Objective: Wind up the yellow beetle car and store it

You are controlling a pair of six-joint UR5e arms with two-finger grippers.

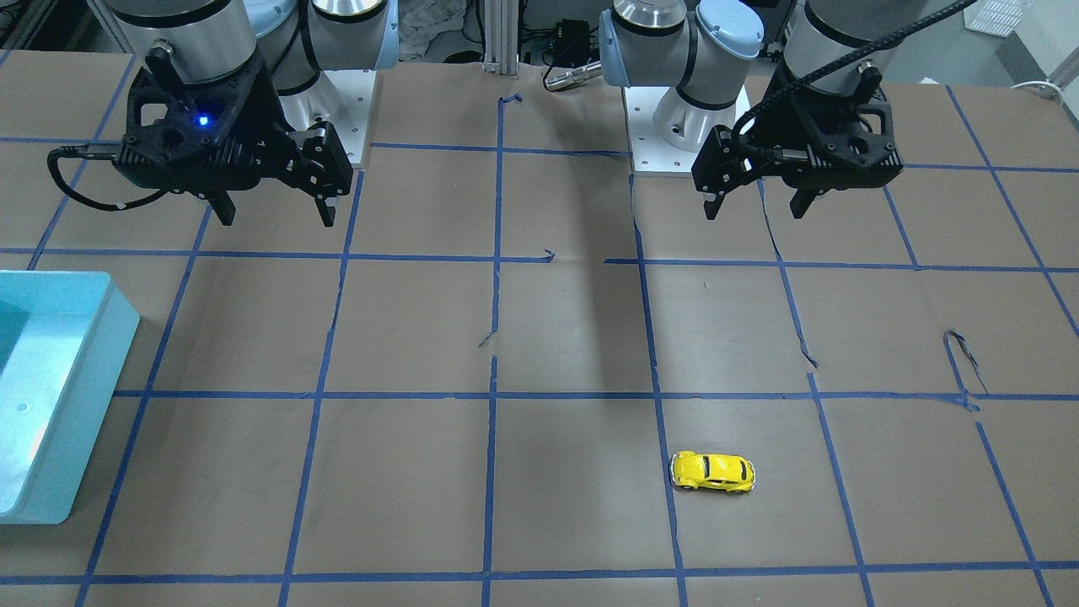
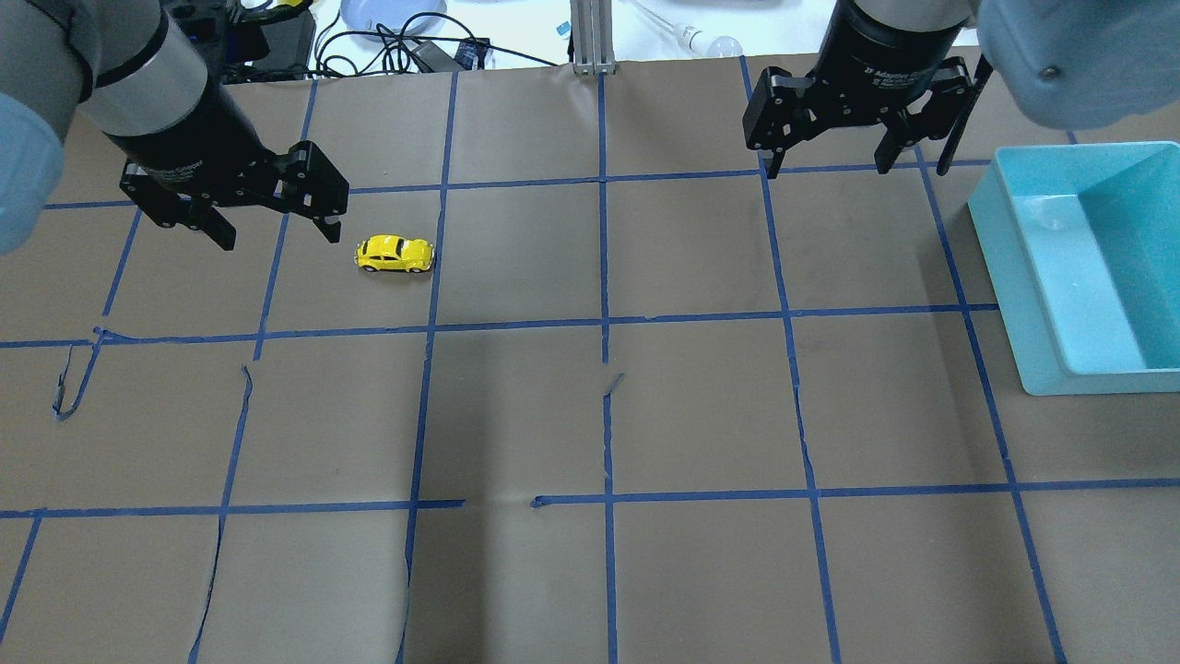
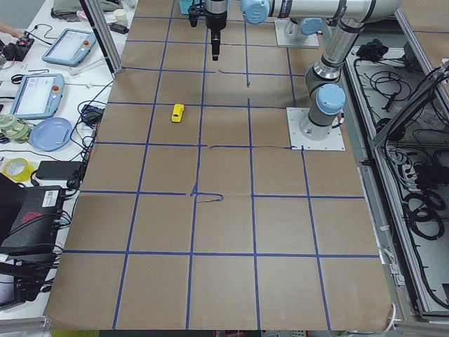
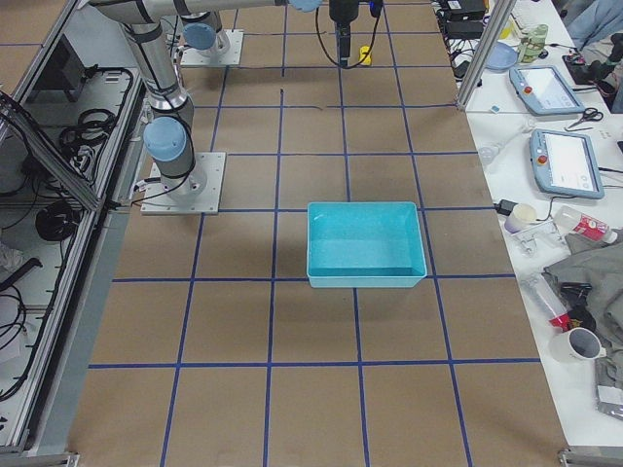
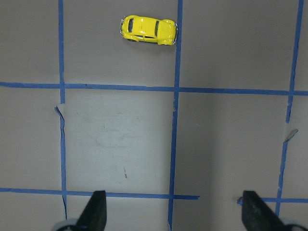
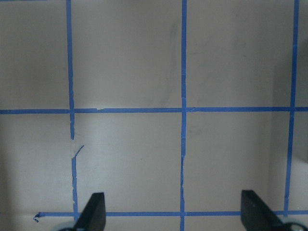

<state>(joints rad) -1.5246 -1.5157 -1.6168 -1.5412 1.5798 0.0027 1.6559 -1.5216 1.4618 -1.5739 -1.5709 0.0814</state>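
The yellow beetle car [image 2: 395,254] stands on its wheels on the brown paper table, side-on to me. It also shows in the front view [image 1: 712,472], the left-side view [image 3: 178,112] and the left wrist view [image 5: 148,30]. My left gripper [image 2: 277,235] hangs open and empty above the table, just left of the car and apart from it; it also shows in the front view [image 1: 754,206] and the left wrist view [image 5: 175,211]. My right gripper [image 2: 828,169] is open and empty, far from the car, near the bin; it also shows in the right wrist view [image 6: 173,211].
A light-blue open bin [image 2: 1000,277] sits at the table's right side, and shows in the front view [image 1: 84,371] and the right-side view [image 4: 365,277]. Blue tape lines grid the brown paper. Cables and tablets lie beyond the far edge.
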